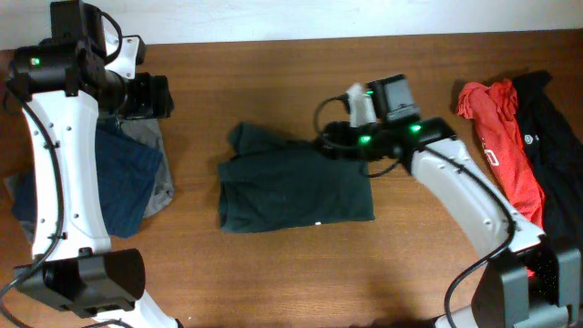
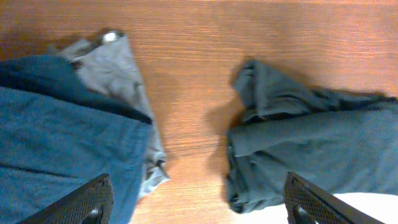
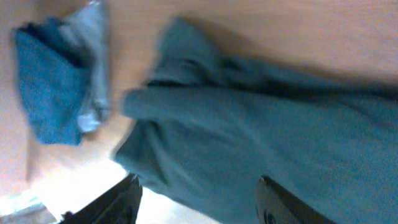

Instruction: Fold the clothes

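the large dark green cotton shirt [image 1: 296,191] lies mid-table as a rough rectangle, long axis running left to right across the brown wooden table [image 1: 273,64]. my right gripper [image 1: 337,143] sits at the shirt's far right corner, so nearly all the cloth stretches away from it toward my left side. that makes the right arm much the nearer one. in the right wrist view its fingers [image 3: 118,202] stand moderately apart with green fabric under the gap. nothing looks pinched, though i cannot tell whether the tips brush the cloth. my left gripper [image 1: 153,96] hangs well apart from the shirt, above the flat navy blue piece [image 1: 127,182] and the rumpled grey shorts [image 1: 157,146] under it. its jaws are spread wide and hold nothing. i judge the next fold has to carry an edge along that long axis, from the right.
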{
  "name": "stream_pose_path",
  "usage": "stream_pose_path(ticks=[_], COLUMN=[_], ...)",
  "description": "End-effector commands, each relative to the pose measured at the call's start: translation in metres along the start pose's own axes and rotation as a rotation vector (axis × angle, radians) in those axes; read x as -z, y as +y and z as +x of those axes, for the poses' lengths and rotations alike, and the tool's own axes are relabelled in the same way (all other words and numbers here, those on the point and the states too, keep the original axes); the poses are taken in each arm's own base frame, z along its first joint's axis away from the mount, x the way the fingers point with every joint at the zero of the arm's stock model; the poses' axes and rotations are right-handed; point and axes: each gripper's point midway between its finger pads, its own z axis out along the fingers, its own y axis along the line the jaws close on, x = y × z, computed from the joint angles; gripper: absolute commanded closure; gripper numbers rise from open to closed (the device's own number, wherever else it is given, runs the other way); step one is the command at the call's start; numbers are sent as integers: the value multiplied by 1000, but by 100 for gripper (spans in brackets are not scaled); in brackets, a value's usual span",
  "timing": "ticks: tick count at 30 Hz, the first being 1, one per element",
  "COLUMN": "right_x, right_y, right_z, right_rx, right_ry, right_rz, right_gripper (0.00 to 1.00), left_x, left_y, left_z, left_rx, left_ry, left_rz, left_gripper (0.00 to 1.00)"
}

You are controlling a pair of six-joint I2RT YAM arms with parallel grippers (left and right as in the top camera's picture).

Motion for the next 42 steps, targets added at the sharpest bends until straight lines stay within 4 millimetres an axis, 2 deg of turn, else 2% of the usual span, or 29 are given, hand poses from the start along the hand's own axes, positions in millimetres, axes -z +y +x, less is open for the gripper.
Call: stream_pose_path(ticks=[1,4,5,7,8,11,15,23,25,26,28,31,36,38,39,40,41,42], right_x=[8,8,8,6,4,-4,-12,-26,-27,-28,-28,-28,-28,-28,-28,-28,-28,-28], right_y=[-33,-66,-76,-93,-99,-107,-114,-127,-127,-128,-128,-128,-127,-127,-127,-127,-128,-128], right_z=[7,22,27,35,39,45,51,69,69,69,68,67,67,67,67,67,68,68], right_rx=[31,6,-7,-15,-16,-31,-23,39,37,38,40,42,41,41,41,41,40,40], right_ry=[44,118,139,176,193,225,260,341,345,343,339,335,337,337,337,337,338,338], right_rz=[57,160,204,271,295,306,309,299,298,298,298,298,298,298,298,298,298,298], right_gripper=[52,52,49,30,27,27,33,35,36,37,37,38,38,38,38,38,37,37], left_x=[-2,-32,-42,-65,-77,-112,-151,-200,-207,-212,-216,-219,-215,-212,-210,-210,-210,-211], left_y=[-28,-38,-41,-48,-52,-68,-77,-70,-69,-69,-67,-66,-69,-68,-66,-65,-64,-63], left_z=[11,29,35,49,57,82,108,124,122,118,110,90,47,35,32,32,34,37], left_rx=[-72,-100,-105,-115,-121,-153,-196,-225,-232,-239,-250,-272,-328,-316,-293,-273,-255,-249], left_ry=[19,100,123,170,193,245,268,194,162,128,84,-2,-183,-228,-233,-230,-219,-205], left_rz=[146,171,176,188,195,227,230,209,205,203,190,167,157,154,154,158,158,158], left_gripper=[15,18,18,18,18,18,19,21,30,46,69,98,100,100,93,73,39,17])
